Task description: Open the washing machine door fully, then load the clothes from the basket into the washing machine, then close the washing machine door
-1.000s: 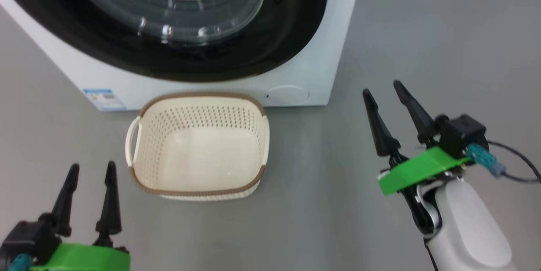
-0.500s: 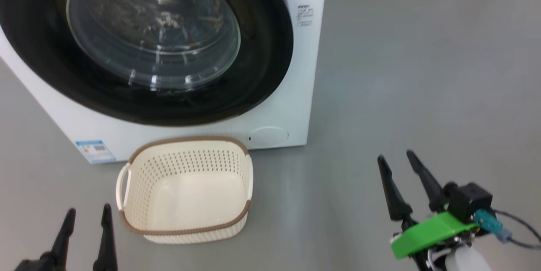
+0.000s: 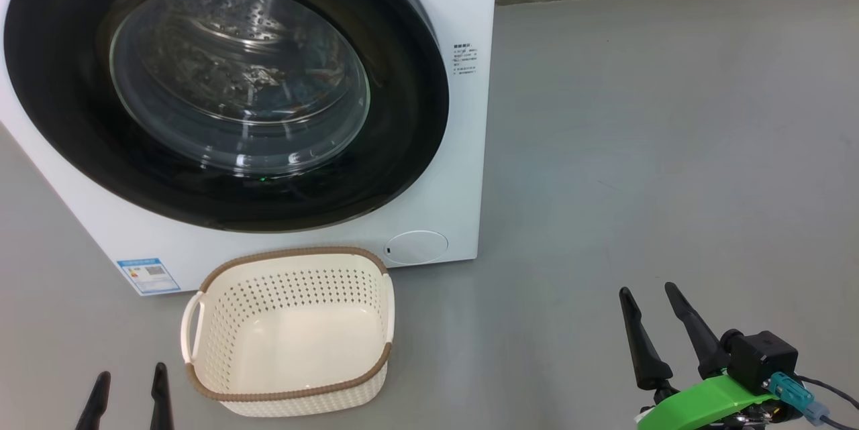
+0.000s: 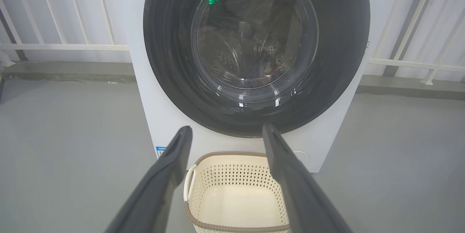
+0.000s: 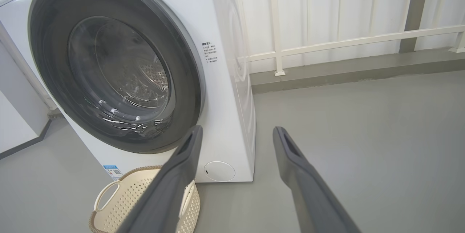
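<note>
Peeking in at lower left, cut off at the bottom edge: left fingers (image 3: 160, 393), spread wide, holding nothing. Just right, basket (image 3: 288, 395) on the floor (image 3: 637, 148), close before the washing machine (image 3: 463, 148). Washing machine door (image 3: 402, 115) shut, contents behind it hard to make out. Open floor rightward, then right fingers (image 3: 641, 349), spread wide, holding nothing.

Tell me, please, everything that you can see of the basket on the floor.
The basket is a small, cream-white rectangular tub of what looks like plastic, with rounded corners, rows of small holes through its walls, a plain solid bottom and a brown woven-look band round the rim. A looped handle shows at its left end. It is empty and stands upright on the grey floor, just before the lower front of the washing machine; whether it touches the machine cannot be told.
</note>
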